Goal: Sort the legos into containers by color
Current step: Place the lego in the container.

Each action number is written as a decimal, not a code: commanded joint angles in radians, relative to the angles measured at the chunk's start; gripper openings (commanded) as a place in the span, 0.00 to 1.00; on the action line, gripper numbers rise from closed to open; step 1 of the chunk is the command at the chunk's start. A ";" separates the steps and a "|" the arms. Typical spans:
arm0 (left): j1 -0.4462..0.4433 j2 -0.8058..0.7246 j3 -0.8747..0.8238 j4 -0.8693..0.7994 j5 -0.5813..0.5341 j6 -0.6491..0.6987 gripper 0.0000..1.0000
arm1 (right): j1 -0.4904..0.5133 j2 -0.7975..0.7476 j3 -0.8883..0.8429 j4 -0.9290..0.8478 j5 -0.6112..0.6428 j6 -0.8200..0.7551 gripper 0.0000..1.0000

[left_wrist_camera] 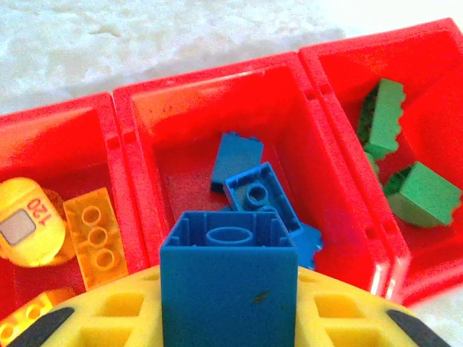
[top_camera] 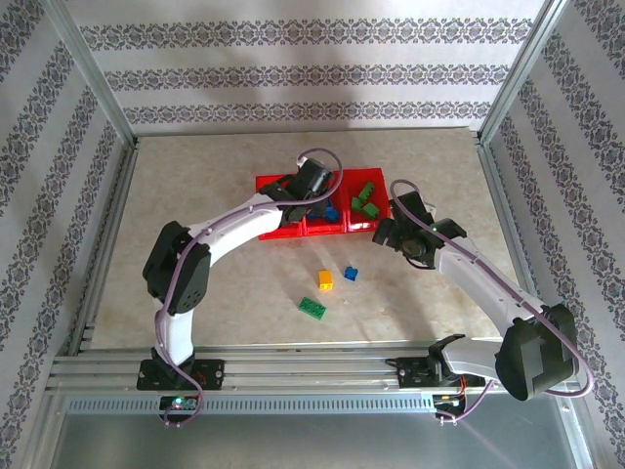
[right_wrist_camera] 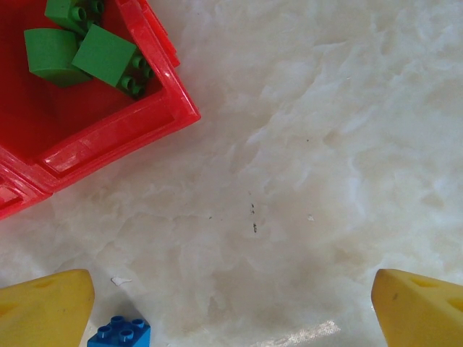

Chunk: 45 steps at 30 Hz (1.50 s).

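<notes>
Over the containers (top_camera: 363, 175), middle bin: left gripper (top_camera: 315, 188) clamped on a blue brick (left_wrist_camera: 228, 285), hollow underside facing the wrist camera.
Hidden, held brick: its lower end is cut by the frame edge. It covers the middle bin's near wall and the tips of the yellow fingers (left_wrist_camera: 108, 314).
Hidden, left bin: in the top view the left arm lies across most of it.
Can't tell: how high the held brick sits above the bin floor.
Cut off: loose blue brick (right_wrist_camera: 119, 335) runs out of the bottom edge of the right wrist view, just beside one yellow fingertip.
Left arm pose: elbow bent out to the left, forearm running diagonally to the containers, wrist above the left and middle bins.
Right arm pose: elbow low at the right, forearm angled up-left, wrist just beside the containers' right end.
Right gripper (right_wrist_camera: 231, 307): jaws spread wide, nothing between them, over bare table off the right bin's corner.
Bin contents: yellow-orange bricks (left_wrist_camera: 94, 235) in the left bin, blue bricks (left_wrist_camera: 253, 191) in the middle, green bricks (left_wrist_camera: 419, 195) in the right.
Loose, on the arm-base side of the containers: yellow brick (top_camera: 325, 279) beside the loose blue brick, green plate (top_camera: 313, 307) farthest from the bins.
</notes>
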 commanded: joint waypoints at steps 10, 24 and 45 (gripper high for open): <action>0.040 0.165 0.211 -0.101 -0.013 0.071 0.16 | -0.015 -0.013 0.009 0.008 -0.001 -0.010 0.98; 0.048 0.224 0.267 -0.142 -0.021 0.077 0.22 | -0.018 -0.001 0.001 0.018 -0.004 -0.013 0.98; 0.048 0.111 0.219 -0.132 -0.065 0.082 0.53 | -0.030 0.006 -0.001 0.032 -0.018 -0.022 0.98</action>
